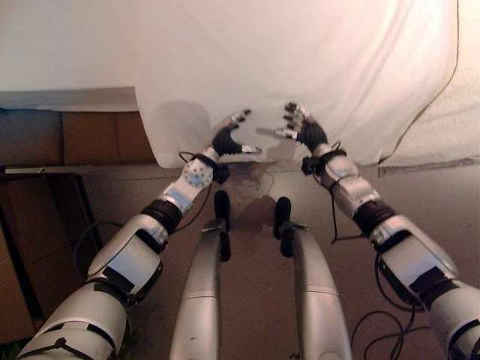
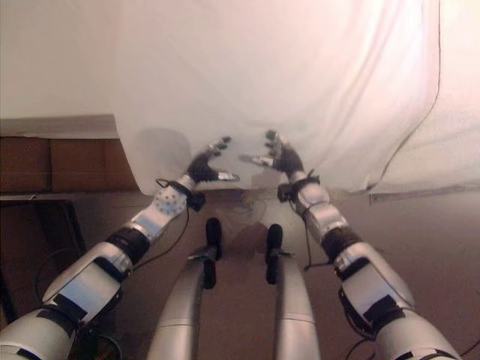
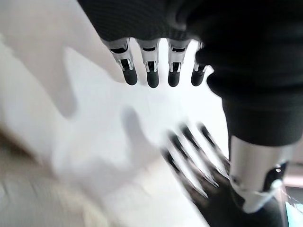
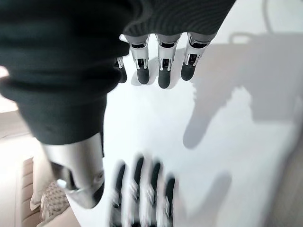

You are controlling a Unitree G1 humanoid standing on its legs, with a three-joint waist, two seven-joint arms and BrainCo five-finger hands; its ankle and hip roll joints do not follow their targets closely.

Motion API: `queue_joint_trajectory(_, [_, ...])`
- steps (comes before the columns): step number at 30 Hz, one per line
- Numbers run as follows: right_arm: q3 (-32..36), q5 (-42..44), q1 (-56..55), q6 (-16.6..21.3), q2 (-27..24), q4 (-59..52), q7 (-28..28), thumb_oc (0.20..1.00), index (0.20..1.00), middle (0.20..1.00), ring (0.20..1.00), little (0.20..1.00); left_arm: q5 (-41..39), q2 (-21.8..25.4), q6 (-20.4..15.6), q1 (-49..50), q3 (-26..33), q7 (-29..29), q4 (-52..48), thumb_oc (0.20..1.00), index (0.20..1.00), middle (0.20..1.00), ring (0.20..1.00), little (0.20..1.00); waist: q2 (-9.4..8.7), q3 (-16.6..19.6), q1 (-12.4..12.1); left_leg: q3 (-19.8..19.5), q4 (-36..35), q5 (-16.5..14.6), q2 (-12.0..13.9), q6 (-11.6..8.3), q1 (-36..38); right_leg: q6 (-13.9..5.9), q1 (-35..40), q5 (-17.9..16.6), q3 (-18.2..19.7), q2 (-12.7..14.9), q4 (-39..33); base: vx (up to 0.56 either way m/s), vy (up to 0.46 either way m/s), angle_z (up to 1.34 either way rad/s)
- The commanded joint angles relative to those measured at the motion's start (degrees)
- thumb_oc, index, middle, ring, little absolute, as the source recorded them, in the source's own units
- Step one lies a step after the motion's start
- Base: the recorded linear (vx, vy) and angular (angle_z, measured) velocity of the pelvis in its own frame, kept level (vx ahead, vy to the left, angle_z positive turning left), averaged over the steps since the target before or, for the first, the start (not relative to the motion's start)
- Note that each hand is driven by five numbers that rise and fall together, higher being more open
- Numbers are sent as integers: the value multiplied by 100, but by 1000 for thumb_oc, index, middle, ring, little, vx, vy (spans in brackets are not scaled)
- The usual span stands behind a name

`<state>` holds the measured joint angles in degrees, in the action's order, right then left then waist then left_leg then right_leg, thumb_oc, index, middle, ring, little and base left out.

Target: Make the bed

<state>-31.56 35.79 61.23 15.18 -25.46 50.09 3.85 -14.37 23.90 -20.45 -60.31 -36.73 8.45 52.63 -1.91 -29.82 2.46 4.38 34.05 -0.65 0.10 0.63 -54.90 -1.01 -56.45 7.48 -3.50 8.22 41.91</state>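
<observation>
A white sheet (image 1: 300, 60) hangs over the bed's side, its lower hem ending just above the floor. My left hand (image 1: 227, 139) and right hand (image 1: 304, 127) are held up side by side in front of that hanging hem, palms facing each other. Both are open, thumbs spread, with no cloth between the fingers. In the left wrist view my fingers (image 3: 151, 73) point at the white cloth and the right hand (image 3: 194, 161) shows beyond them. The right wrist view has my fingers (image 4: 161, 71) over the sheet, with the left hand (image 4: 142, 189) below.
A brown bed base (image 1: 90, 139) is exposed left of the hanging sheet. At the right lies a mattress edge with dark piping (image 1: 442, 97). A dark frame (image 1: 30, 225) stands at the lower left on the brown floor (image 1: 247, 300).
</observation>
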Motion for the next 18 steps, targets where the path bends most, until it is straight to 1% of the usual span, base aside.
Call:
queue_joint_trajectory(1, [12,-432,369,286,-245,217,396,1000,1000,1000,1000,1000,185,-186,-114,-504,271,432,344,1000,1000,1000,1000,1000,49,282,-51,252,397,-551,-124,-153,20,-346,-1,-534,20,-55,-438,23,-1,-15])
queue_joint_trajectory(2, [-5,-508,709,230,-236,610,657,1000,1000,1000,1000,1000,163,-149,-35,-721,341,609,567,1000,1000,1000,1000,1000,46,310,-20,234,497,-589,-133,-157,-57,-334,-74,-500,26,-84,-356,19,-4,-10])
queue_joint_trajectory(3, [-7,-507,714,231,-236,614,655,1000,1000,1000,1000,1000,162,-149,-36,-724,342,609,569,1000,1000,1000,1000,1000,47,306,-19,234,498,-590,-133,-157,-57,-334,-73,-499,26,-84,-355,41,0,-9])
queue_joint_trajectory(4, [-26,-696,971,191,-240,962,778,1000,1000,1000,1000,1000,141,-6,16,-903,377,694,819,1000,1000,1000,1000,1000,50,296,-13,266,586,-639,-103,-156,-87,-315,-99,-462,23,-96,-294,38,7,-2])
queue_joint_trajectory(5, [-55,-758,1103,125,-246,1198,813,1000,1000,1000,1000,1000,210,88,76,-1014,360,686,1008,1000,1000,1000,1000,1000,53,321,-14,270,578,-652,-94,-156,-96,-313,-107,-441,21,-102,-324,56,9,-5])
queue_joint_trajectory(7, [-24,-696,1184,137,-293,1373,888,1000,1000,1000,1000,1000,138,225,99,-1113,368,669,1138,1000,1000,1000,1000,1000,62,340,0,275,496,-622,-93,-177,-57,-307,-48,-426,-2,-110,-377,48,-8,-7])
queue_joint_trajectory(9, [170,-380,1195,184,-353,1441,895,1000,1000,1000,1000,1000,-171,397,121,-1094,561,617,1316,1000,1000,1000,1000,1000,71,365,10,252,388,-614,-109,-177,33,-299,46,-398,-37,-112,-474,51,-10,-3])
queue_joint_trajectory(11, [206,-387,1201,140,-398,1569,877,1000,1000,1000,1000,1000,-88,562,164,-1088,581,590,1425,1000,1000,1000,1000,1000,65,405,14,243,279,-618,-120,-168,120,-297,128,-408,-50,-128,-588,23,-1,0])
queue_joint_trajectory(12, [205,-387,1204,141,-398,1572,876,1000,1000,1000,1000,1000,-89,563,163,-1090,581,589,1427,1000,1000,1000,1000,1000,64,399,15,243,274,-616,-120,-168,127,-296,135,-410,-51,-128,-593,34,3,0])
queue_joint_trajectory(13, [179,-460,1260,99,-470,1664,877,1000,1000,1000,1000,1000,-59,700,194,-1089,588,558,1493,1000,1000,1000,1000,1000,65,426,4,238,223,-615,-122,-162,162,-305,179,-428,-60,-136,-655,41,10,-2])
queue_joint_trajectory(14, [162,-592,1271,29,-597,1801,880,1000,1000,1000,1000,1000,-83,885,224,-1025,693,560,1578,1000,1000,1000,1000,1000,66,464,-5,240,56,-581,-113,-149,254,-313,274,-470,-70,-143,-809,37,11,-2])
queue_joint_trajectory(15, [161,-592,1276,30,-596,1803,879,1000,1000,1000,1000,1000,-83,887,224,-1027,695,559,1579,1000,1000,1000,1000,1000,65,479,-1,241,36,-556,-118,-147,237,-312,256,-492,-70,-140,-826,48,7,-3])
queue_joint_trajectory(16, [222,-722,1249,-48,-789,1932,953,1000,1000,1000,1000,1000,-259,1050,224,-871,930,563,1614,1000,1000,1000,1000,1000,80,482,-24,231,-272,-488,-134,-149,435,-333,462,-547,-101,-146,-1093,0,0,0])
queue_joint_trajectory(18, [300,-860,1191,-96,-972,2036,1061,1000,1000,1000,1000,1000,-350,1165,195,-740,1132,632,1598,1000,1000,1000,1000,1000,98,482,-42,209,-648,-338,-168,-179,629,-360,658,-651,-146,-147,-1417,26,-11,3])
